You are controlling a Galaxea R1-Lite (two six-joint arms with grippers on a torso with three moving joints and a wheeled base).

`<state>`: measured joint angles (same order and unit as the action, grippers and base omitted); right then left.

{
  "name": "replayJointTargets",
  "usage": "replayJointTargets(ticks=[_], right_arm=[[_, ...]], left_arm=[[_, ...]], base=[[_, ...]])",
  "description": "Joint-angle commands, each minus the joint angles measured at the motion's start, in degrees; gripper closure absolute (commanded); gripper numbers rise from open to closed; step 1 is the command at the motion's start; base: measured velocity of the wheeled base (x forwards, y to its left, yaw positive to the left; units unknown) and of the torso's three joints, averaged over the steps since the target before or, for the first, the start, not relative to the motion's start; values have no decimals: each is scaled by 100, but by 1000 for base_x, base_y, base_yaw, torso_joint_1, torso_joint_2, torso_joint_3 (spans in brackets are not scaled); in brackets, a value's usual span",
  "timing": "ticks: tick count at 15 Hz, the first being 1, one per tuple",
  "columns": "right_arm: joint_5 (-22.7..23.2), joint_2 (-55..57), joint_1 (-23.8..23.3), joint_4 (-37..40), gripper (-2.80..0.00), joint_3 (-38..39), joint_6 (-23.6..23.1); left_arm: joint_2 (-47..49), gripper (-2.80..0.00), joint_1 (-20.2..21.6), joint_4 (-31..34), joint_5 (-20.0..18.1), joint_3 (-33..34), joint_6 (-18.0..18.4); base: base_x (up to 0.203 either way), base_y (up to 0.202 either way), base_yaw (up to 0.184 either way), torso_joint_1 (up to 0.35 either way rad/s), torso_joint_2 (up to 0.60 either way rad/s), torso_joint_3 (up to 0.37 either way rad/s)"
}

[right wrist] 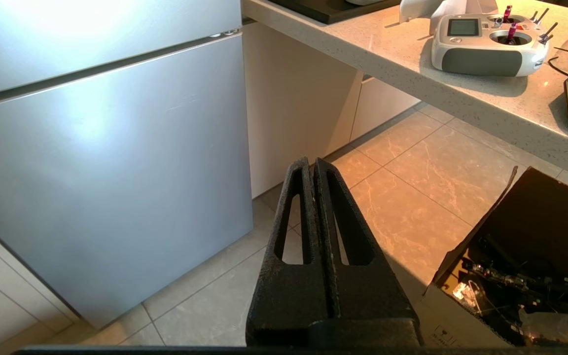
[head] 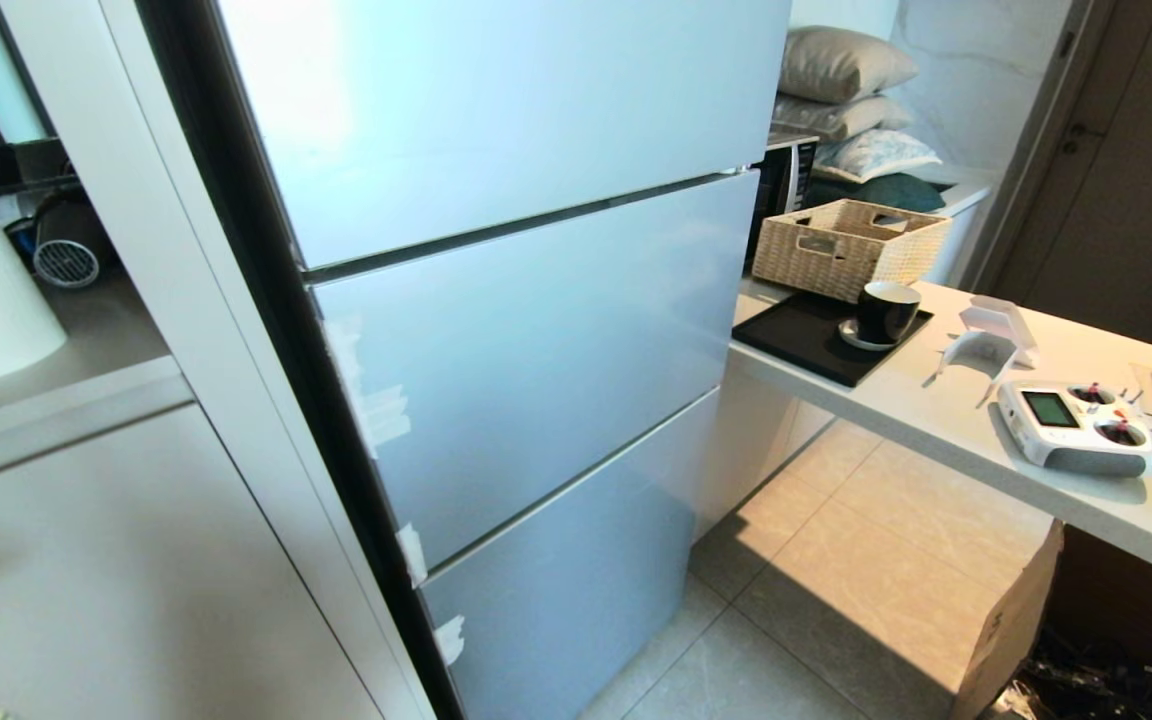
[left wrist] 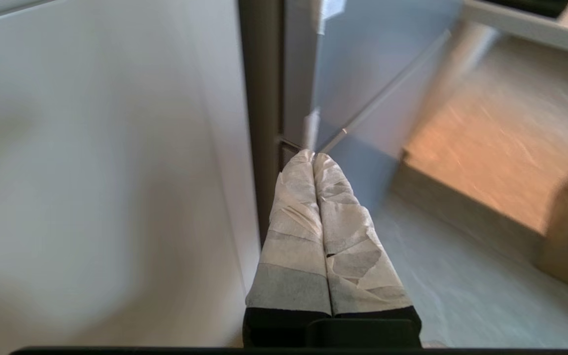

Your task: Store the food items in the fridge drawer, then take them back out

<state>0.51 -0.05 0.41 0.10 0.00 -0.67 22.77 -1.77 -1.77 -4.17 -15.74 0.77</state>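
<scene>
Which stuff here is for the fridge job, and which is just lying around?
For the job: the closed fridge; left pincer and right pincer, both shut and empty.

Lying about: wicker basket, black cup, remote controller, pillows, cardboard box.

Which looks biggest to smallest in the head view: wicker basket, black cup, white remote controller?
1. Wicker basket, clearly the largest.
2. White remote controller; it lies nearer the camera, so its true size against the basket is unsure.
3. Black cup, the smallest.
</scene>
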Motion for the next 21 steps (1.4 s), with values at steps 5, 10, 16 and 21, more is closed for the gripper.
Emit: replayJointTargets(ticks=[5, 10, 16, 21], right_arm=[[2, 5, 2, -1, 0, 0, -4], [2, 5, 2, -1, 0, 0, -4], [2, 5, 2, -1, 0, 0, -4], [2, 5, 2, -1, 0, 0, -4]], left_arm=[[3760, 0, -188, -1058, -994, -1026, -76], [5090, 0, -279, -1362, 3, -2018, -409], [6009, 0, -828, -2012, 928, -2555, -1157], [6489, 0, -872, -2996, 1429, -2640, -1377]], base=[[0, 0, 0, 0, 0, 0], [0, 0, 0, 0, 0, 0], [0, 0, 0, 0, 0, 0], [0, 0, 0, 0, 0, 0]])
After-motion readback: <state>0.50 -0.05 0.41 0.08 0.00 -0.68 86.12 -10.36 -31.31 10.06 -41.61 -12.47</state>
